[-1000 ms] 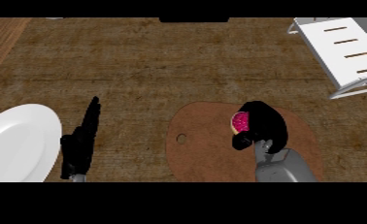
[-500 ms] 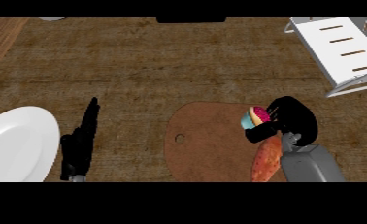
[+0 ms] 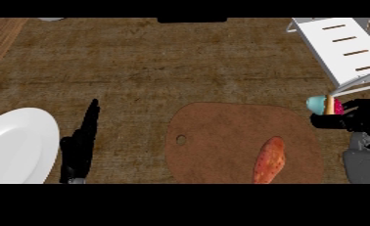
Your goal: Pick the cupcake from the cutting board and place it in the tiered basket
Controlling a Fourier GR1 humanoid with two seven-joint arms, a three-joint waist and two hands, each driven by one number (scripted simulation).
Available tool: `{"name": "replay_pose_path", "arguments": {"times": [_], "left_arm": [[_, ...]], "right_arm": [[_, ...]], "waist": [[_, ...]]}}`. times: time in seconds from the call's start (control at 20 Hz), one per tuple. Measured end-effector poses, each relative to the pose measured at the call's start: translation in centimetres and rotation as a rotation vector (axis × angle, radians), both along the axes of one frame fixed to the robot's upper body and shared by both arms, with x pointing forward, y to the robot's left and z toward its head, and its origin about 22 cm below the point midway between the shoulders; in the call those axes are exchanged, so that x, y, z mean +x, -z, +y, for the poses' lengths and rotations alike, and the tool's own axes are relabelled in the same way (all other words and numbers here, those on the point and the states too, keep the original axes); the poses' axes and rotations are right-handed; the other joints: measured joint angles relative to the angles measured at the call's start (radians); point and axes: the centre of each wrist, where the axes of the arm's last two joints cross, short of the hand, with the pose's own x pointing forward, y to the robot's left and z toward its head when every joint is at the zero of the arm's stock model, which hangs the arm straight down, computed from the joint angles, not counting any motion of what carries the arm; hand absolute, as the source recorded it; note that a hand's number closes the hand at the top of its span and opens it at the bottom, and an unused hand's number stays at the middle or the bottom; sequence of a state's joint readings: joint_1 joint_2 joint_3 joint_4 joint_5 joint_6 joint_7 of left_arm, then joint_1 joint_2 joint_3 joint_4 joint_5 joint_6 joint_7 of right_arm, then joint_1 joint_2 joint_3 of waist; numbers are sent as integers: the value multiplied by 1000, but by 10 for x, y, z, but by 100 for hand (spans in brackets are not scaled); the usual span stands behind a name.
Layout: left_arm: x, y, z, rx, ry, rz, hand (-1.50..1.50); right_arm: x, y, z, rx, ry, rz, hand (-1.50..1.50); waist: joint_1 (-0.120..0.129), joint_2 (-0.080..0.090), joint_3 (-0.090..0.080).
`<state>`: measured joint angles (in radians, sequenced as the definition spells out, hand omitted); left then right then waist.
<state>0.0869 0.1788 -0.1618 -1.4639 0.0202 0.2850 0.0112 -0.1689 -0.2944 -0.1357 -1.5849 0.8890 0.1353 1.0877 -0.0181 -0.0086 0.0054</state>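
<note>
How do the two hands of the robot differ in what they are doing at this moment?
The right hand is curled round the cupcake, beside the cutting board and below the tiered basket; the left hand holds nothing. The right hand's fingers are bent, while the left hand's are straight, resting near the white plate. Both are black.

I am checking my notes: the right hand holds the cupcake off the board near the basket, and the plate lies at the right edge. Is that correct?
Not quite. In the head view the plate lies at the left edge, beside the left hand. The right hand does hold the cupcake off the board, near the basket.
</note>
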Motion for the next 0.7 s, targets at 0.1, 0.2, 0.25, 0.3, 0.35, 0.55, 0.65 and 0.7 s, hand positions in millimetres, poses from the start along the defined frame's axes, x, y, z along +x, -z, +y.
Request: {"name": "replay_pose_path", "arguments": {"times": [0.1,0.2,0.25,0.3,0.35,0.55,0.65,0.7], "left_arm": [[-2,1,5,0,-5,-4,0],[-2,-1,4,-2,-4,1,0],[-2,0,5,-5,-5,3,0],[-1,1,3,-6,-7,6,0],[-1,0,2,-5,-8,3,0],[1,2,-1,-7,-5,-2,0],[1,3,-2,-5,-1,-6,0],[2,2,-4,-3,4,-5,0]], "right_arm": [[-3,-17,-4,-13,45,-98,150],[-6,-37,-5,-42,79,-197,150],[-8,-51,-6,-57,92,-258,150],[-10,-64,-4,-73,103,-314,150],[-12,-78,-4,-95,115,-372,150],[-29,-128,6,-234,116,-540,150],[-35,-152,10,-298,101,-590,150],[-34,-163,11,-324,95,-609,150]], "waist": [[-1,-2,0],[-1,-3,-1],[-4,-4,-1],[-5,-4,-2],[-4,-5,-2],[0,-5,-2],[4,-5,-2],[8,-4,-3]]}}
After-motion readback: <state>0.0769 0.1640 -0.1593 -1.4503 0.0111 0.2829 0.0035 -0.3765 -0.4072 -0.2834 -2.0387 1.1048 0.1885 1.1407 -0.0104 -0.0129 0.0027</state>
